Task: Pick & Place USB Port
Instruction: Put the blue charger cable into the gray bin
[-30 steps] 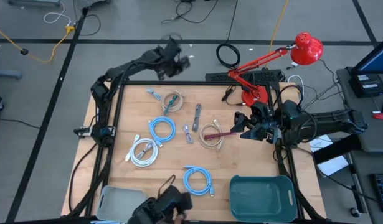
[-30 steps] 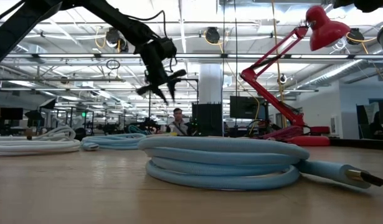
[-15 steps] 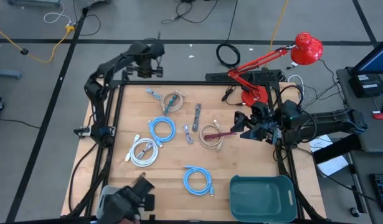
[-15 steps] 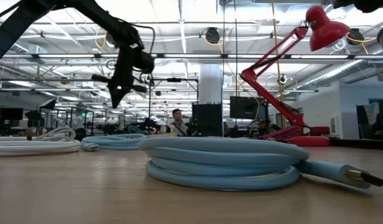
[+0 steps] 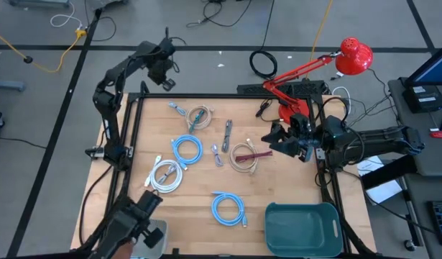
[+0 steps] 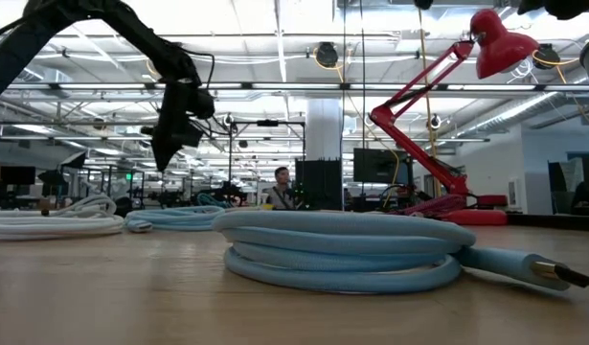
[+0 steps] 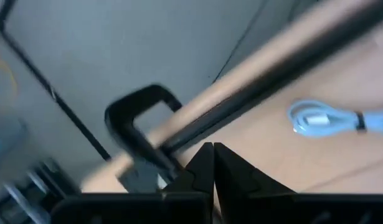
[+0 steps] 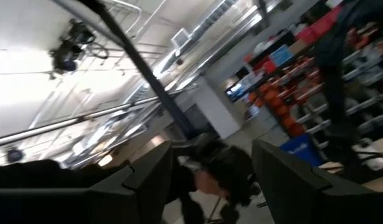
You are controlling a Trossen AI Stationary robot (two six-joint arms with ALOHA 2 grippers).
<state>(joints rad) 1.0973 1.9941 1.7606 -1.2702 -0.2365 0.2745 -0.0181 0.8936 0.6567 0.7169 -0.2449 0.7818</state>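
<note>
Two blue coiled USB cables [image 5: 186, 149] [image 5: 228, 208], one white coil [image 5: 165, 175] and two beige coils [image 5: 199, 117] [image 5: 243, 157] lie on the wooden table [image 5: 292, 183] in the high view, none of them held. One teal bin [image 5: 301, 223] sits at the near edge. The left gripper [image 5: 163, 63] hangs beyond the far edge; the right gripper [image 5: 277, 137] hovers beside the beige coil by the red lamp [image 5: 350, 54].

Only the low view shows a person [image 6: 280, 187] far behind, and the plug [image 6: 553, 273] of the nearest blue coil.

Only the left wrist view shows that pincer's fingers [image 7: 200, 168] pressed together on nothing, over one black clamp [image 7: 135, 118] on the table edge.

The right wrist view shows its fingers [image 8: 147, 180] standing apart, pointed at the ceiling.
</note>
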